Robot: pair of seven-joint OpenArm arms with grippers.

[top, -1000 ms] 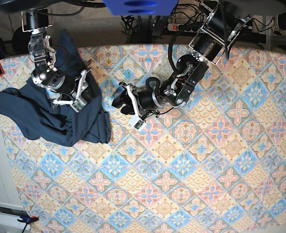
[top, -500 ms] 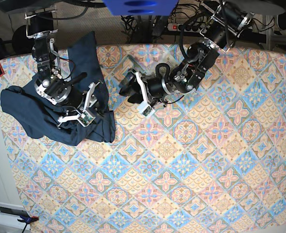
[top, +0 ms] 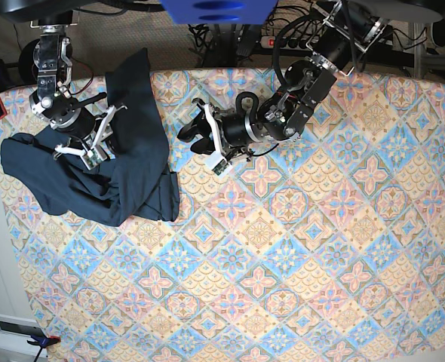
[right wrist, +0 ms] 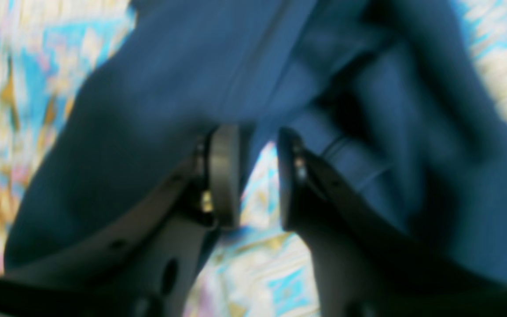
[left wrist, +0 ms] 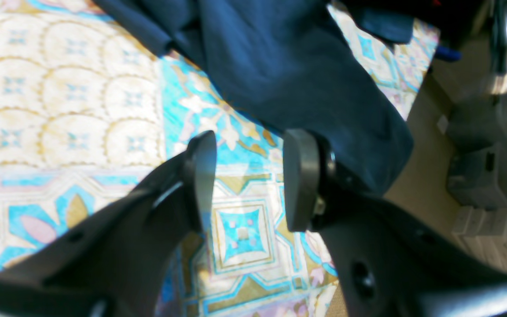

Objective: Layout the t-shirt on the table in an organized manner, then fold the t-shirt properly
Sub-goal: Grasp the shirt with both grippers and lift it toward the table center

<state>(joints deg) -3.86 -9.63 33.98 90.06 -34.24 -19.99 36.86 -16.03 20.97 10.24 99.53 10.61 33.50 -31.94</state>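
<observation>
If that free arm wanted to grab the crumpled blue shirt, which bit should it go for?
Probably the t-shirt's near edge, the long fold running along the bare table. The open left gripper sits just beside it, so it could slide in sideways, low, from the table's middle. That edge lies flat and free, while the rest is bunched under the right gripper.

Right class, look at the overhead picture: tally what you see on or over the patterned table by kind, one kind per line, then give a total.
T-shirt: 1, dark navy, crumpled at the table's left end.
Robot tools: 2, the left tool over bare cloth, the right tool over the shirt.
Total: 3
</observation>
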